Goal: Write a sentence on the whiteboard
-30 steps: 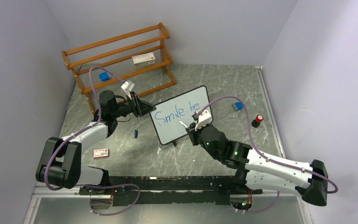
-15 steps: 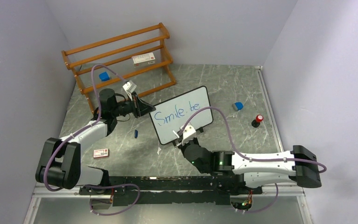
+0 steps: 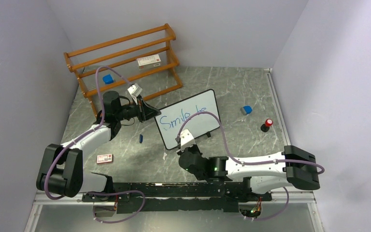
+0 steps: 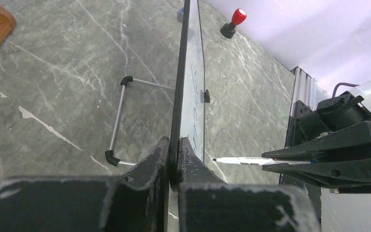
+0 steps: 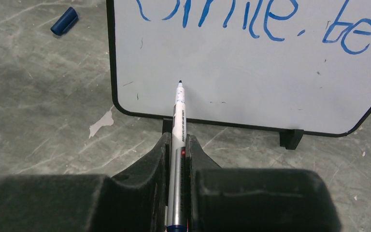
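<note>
A wooden rack [image 3: 125, 58] stands in the far left corner of the bench, with a blue block [image 3: 107, 79] and a red-and-white box [image 3: 149, 60] on its rails. A second small red-and-white box [image 3: 105, 158] lies toward the near left edge, and a blue marker cap [image 3: 140, 138] lies on the stone just left of the board.

The left gripper [image 4: 174, 150] has its fingers clamped on the left edge of the whiteboard [image 3: 193, 126]. The board stands upright on its feet at mid-bench. The sentence [image 5: 251, 19] so far reads "Smile. be", in blue, on one slanted line along the top.

The right gripper [image 5: 178, 145] pinches a marker [image 5: 178, 116] between closed fingers. The marker's tip points at the bare lower left part of the board. Whether it touches the surface cannot be told.

Toward the right edge lie a small blue block [image 3: 246, 110] and a black knob with a red top [image 3: 266, 124].
</note>
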You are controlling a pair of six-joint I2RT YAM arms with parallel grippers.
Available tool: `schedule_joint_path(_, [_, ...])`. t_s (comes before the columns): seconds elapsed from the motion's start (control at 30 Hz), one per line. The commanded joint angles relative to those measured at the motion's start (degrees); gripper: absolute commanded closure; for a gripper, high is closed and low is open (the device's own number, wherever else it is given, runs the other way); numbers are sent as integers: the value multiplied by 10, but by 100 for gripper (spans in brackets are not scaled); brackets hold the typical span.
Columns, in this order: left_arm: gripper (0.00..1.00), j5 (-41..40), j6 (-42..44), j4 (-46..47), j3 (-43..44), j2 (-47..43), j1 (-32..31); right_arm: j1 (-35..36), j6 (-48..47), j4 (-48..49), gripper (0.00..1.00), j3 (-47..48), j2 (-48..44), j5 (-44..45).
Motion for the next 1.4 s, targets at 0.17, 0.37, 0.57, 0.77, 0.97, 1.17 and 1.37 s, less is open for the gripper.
schedule_joint_path(0.17, [95,-14,42,-25,2,-7,6,-10,27,0,100,36,17,37])
schedule_joint_path(0.37, [95,-16,44,-29,3,-8,6,-25,30,-12,100,46,23,26])
schedule_joint_path(0.57, [95,-15,43,-26,3,-7,6,-38,29,-11,100,51,29,18])
schedule_joint_path(0.77, [95,-12,39,-26,3,-4,6,-50,24,-9,100,53,32,9])
schedule_joint_path(0.97, [95,-11,38,-26,5,-2,6,-60,23,-11,100,57,39,1])
schedule_joint_path(1.17, [95,-10,36,-24,5,-1,6,-65,20,-8,100,60,41,-2])
schedule_joint_path(1.37, [95,-9,36,-24,5,-1,6,-64,12,5,100,64,45,-10])
